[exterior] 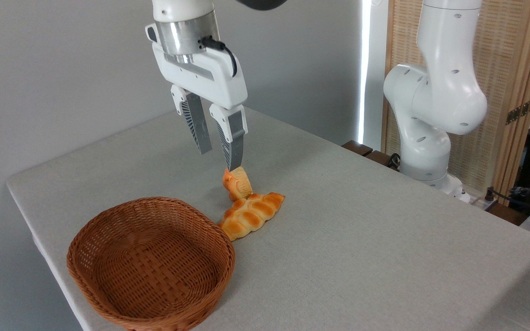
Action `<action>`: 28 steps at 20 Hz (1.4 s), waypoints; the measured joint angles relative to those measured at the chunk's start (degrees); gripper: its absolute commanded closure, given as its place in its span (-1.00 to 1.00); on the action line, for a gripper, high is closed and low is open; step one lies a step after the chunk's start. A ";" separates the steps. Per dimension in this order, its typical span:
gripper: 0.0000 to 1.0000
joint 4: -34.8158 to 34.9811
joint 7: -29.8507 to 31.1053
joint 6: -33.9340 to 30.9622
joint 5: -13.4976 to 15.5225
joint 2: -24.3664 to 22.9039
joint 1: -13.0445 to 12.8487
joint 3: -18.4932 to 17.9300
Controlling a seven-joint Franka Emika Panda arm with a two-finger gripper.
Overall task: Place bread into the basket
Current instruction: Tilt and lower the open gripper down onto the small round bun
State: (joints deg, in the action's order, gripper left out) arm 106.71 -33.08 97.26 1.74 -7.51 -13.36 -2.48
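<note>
1. Reddish-brown oval wicker basket (pixel 151 264) sits empty at the near table edge.
2. Small orange-golden bun (pixel 237 183) lies tipped beside the flat braided loaf (pixel 251 214).
3. Gripper (pixel 220 158) hangs spread, its fingertips well clear of the bun.
4. Grey cloth table (pixel 384 239) lies open rightward.

A plain grey wall (pixel 62 69) stands behind a table (pixel 384 239) covered in grey cloth. At the wall's right edge a bright strip of light (pixel 364 69) runs down. Right of it stands a woven cane screen (pixel 509 55) in a wooden frame, with cables (pixel 513 195) at its foot.
</note>
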 measured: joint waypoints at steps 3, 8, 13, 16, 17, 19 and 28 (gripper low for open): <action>-1.00 2.53 -0.09 0.01 0.01 -0.49 -1.69 0.05; -1.00 5.37 -2.89 0.01 0.01 -0.94 -5.06 0.12; -1.00 8.26 -7.46 -0.01 0.02 -0.97 -7.20 0.16; -1.00 10.34 -8.47 -0.01 0.02 -0.94 -8.99 0.19; -1.00 10.87 -8.50 -0.01 0.02 -0.93 -9.39 0.19; -1.00 11.40 -8.57 0.00 0.02 -0.89 -9.63 0.19; -1.00 11.70 -9.09 1.23 0.02 1.44 -10.30 0.20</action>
State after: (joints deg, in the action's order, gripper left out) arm 118.42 -42.17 98.49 1.76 -6.06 -23.67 -2.28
